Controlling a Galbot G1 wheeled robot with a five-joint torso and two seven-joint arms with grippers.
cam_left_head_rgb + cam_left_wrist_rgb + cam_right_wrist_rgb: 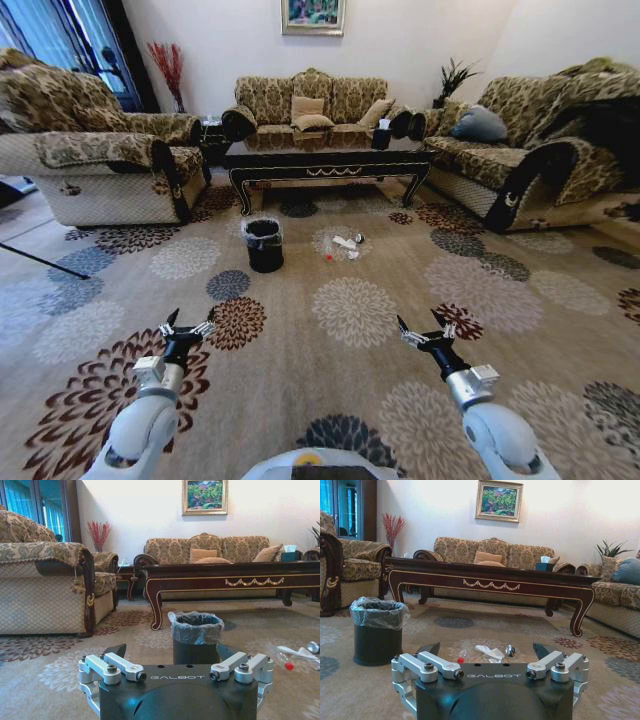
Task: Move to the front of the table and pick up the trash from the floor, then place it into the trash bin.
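Note:
The dark glossy table (325,160) with gold scrollwork stands across the carpet, in front of the far sofa. On the floor before it lies the trash (345,245): crumpled white paper, a clear piece with a red cap and a small silvery bit. To their left stands the black trash bin (264,245) with its grey liner. My left gripper (187,322) and right gripper (425,328) hover high above the carpet, well short of both, each open and empty. The left wrist view faces the bin (196,635). The right wrist view faces the trash (492,653), with the bin (377,630) beside it.
A patterned armchair (90,160) flanks the left and a long sofa (530,160) the right, with another sofa (310,105) behind the table. A tissue box (382,135) sits on the table. A thin dark rod (40,260) slants over the floor at far left. Flower-patterned carpet stretches ahead.

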